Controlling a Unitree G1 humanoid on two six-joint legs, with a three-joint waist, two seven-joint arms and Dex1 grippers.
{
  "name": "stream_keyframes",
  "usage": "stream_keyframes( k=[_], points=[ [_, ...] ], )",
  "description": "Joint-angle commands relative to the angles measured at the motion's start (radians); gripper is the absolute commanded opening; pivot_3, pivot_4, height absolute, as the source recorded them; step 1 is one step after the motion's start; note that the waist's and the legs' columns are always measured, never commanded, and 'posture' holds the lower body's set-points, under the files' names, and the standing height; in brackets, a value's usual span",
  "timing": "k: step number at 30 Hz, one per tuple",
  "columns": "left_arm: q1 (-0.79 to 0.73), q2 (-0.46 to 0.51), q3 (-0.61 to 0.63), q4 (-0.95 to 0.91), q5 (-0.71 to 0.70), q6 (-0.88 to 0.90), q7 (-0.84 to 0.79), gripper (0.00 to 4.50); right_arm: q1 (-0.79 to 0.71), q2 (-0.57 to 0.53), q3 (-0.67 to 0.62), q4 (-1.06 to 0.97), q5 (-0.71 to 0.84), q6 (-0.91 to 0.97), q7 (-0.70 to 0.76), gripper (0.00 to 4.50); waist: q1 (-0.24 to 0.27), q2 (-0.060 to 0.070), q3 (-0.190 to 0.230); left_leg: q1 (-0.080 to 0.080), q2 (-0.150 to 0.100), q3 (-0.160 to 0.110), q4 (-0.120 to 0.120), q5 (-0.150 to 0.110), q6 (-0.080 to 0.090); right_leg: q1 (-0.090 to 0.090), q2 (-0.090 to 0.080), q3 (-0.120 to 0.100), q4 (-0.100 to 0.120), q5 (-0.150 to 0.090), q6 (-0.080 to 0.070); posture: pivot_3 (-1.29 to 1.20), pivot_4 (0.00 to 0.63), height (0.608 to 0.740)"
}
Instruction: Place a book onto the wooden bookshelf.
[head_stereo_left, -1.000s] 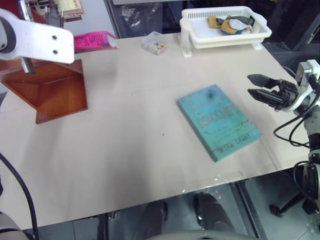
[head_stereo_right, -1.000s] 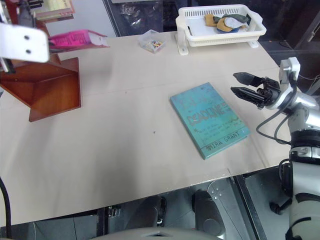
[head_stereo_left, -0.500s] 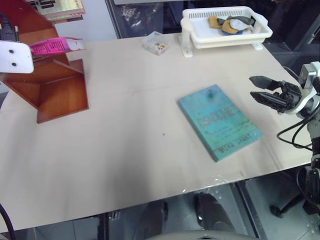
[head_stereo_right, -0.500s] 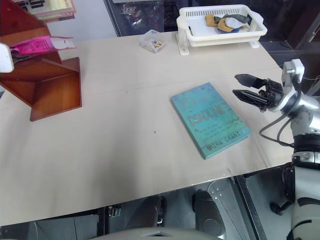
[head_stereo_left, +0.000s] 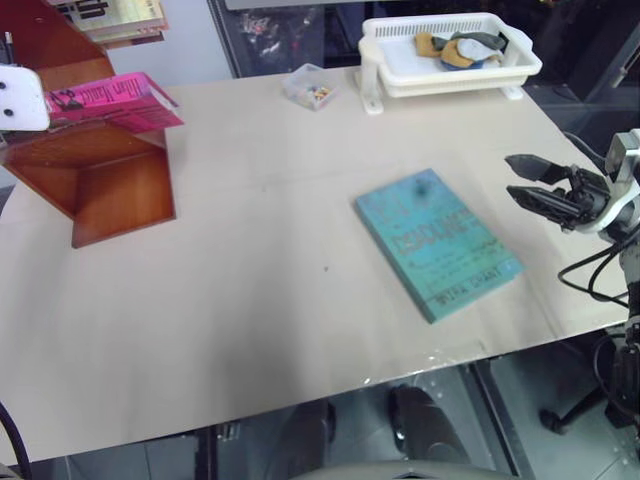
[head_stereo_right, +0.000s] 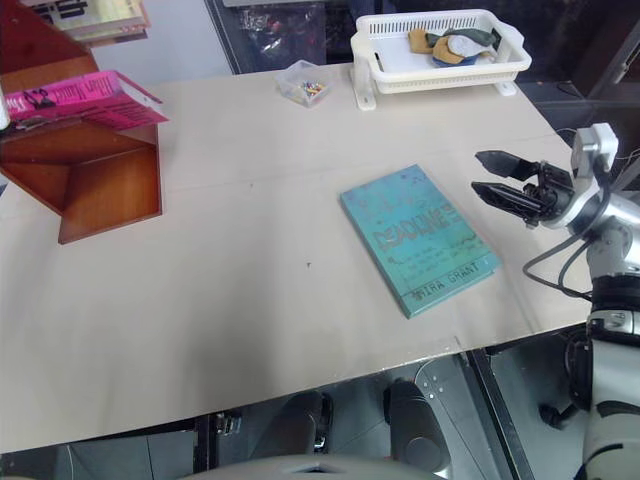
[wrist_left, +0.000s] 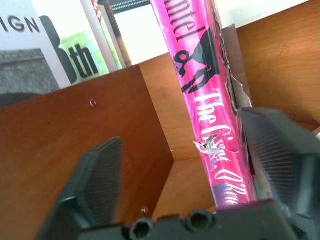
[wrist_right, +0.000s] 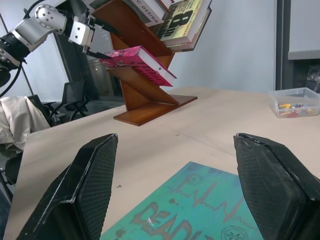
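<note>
One book down: we have just let the pink paperback (head_stereo_left: 108, 98) go.
Our left gripper (wrist_left: 180, 175) now stands spread beside it on the wooden bookshelf (head_stereo_left: 95, 180); right gripper (head_stereo_left: 545, 186) hangs unclenched, empty, near the teal-green book (head_stereo_left: 437, 242).

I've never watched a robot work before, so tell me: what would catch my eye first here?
Probably the bright pink book, lying tilted on a slanted board of the reddish-brown wooden bookshelf at the table's far left, with the left claw open around its near end. Next, the teal-green book lying flat near the table's right side, with the right claw open just beyond it.
</note>
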Motion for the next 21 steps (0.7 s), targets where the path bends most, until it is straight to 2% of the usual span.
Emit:
stream_keyframes(
  k=[1,10,17,21],
  points=[
    [0.014,0.038,0.030,-0.035,-0.003,0.042,-0.014,4.44,0.004,-0.035,-0.012,-0.049,0.007,-0.001,0.064,3.82,0.000,0.000,0.000,0.000,0.000,0.000,0.000,0.000,0.000,0.000,0.000,0.000,0.000,0.000,0.000,0.00,0.150,0.740],
    [0.104,0.087,0.110,-0.153,-0.070,0.138,-0.056,4.44,0.013,-0.086,0.032,-0.135,0.043,0.021,0.064,3.82,0.001,0.000,0.000,0.000,0.000,0.000,0.000,0.000,0.000,0.000,0.000,0.000,0.000,0.000,0.000,0.00,0.150,0.740],
    [0.166,0.122,0.164,-0.270,-0.136,0.223,-0.122,4.44,-0.008,-0.133,0.128,-0.186,0.050,-0.024,0.064,3.82,0.000,0.000,0.000,0.000,0.000,0.001,0.000,0.000,0.000,0.000,0.000,0.000,0.000,0.000,0.000,0.00,0.150,0.740],
    [0.168,0.084,0.208,-0.373,-0.245,0.279,-0.155,4.44,-0.024,-0.152,0.162,-0.178,0.075,-0.033,0.064,3.82,0.001,0.000,0.000,0.000,0.000,0.002,0.000,0.000,0.000,0.000,0.000,0.000,-0.001,0.000,0.000,0.00,0.150,0.740]
  ],
)
